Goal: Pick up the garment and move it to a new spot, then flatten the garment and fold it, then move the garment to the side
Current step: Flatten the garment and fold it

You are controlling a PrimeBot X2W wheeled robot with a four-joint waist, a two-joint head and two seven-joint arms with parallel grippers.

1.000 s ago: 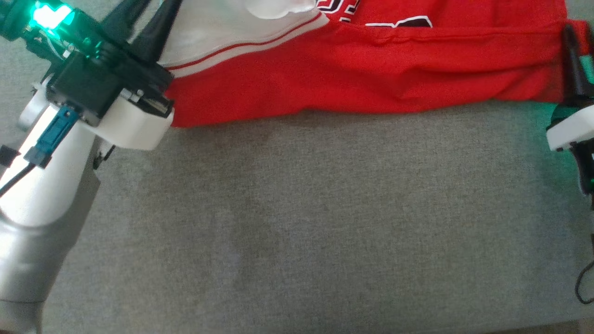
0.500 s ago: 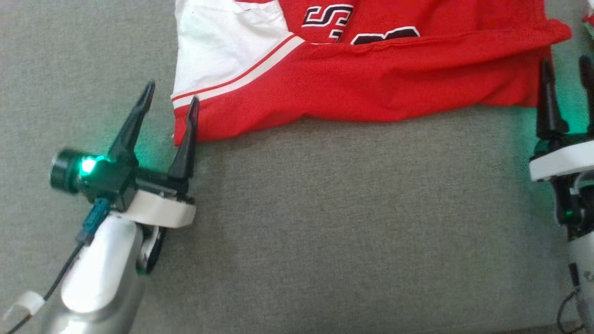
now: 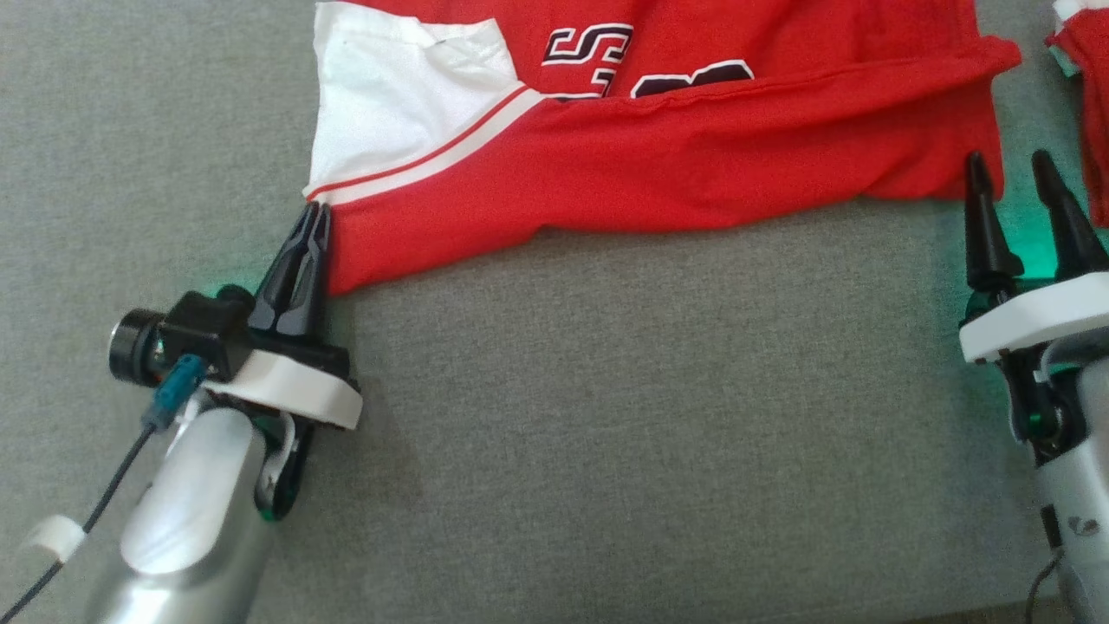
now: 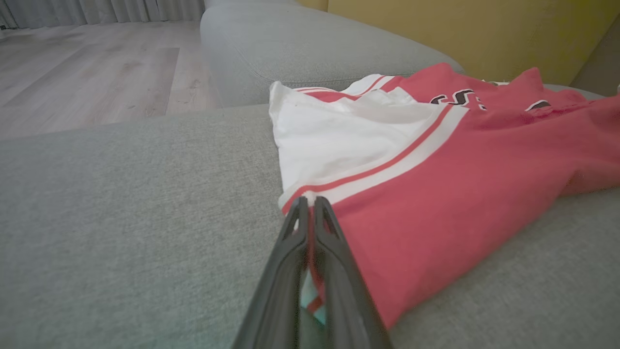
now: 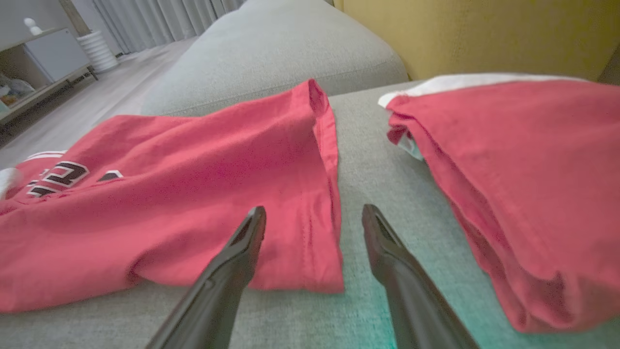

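The garment [image 3: 658, 165], a red jersey with a white side panel, striped trim and black lettering, lies folded over on the grey cushion [image 3: 606, 433]. My left gripper [image 3: 316, 212] is at its near left corner, shut on the edge. The left wrist view shows the garment [image 4: 436, 194] with a sliver of red and white cloth between the closed fingers of the left gripper [image 4: 310, 203]. My right gripper [image 3: 1008, 165] stands open at the garment's near right corner. In the right wrist view the right gripper [image 5: 314, 209] straddles the hem of the garment [image 5: 193, 194].
A second red cloth pile [image 3: 1083, 52] lies just right of the right gripper, also seen as the red pile [image 5: 508, 194]. Another grey cushion [image 4: 300, 48] sits behind, with wooden floor [image 4: 87, 72] to the left and a yellow wall [image 5: 484, 34] at the back.
My left gripper has gone from open beside the garment's corner to shut on its edge. The right gripper stays open near the right hem. The head view has shifted.
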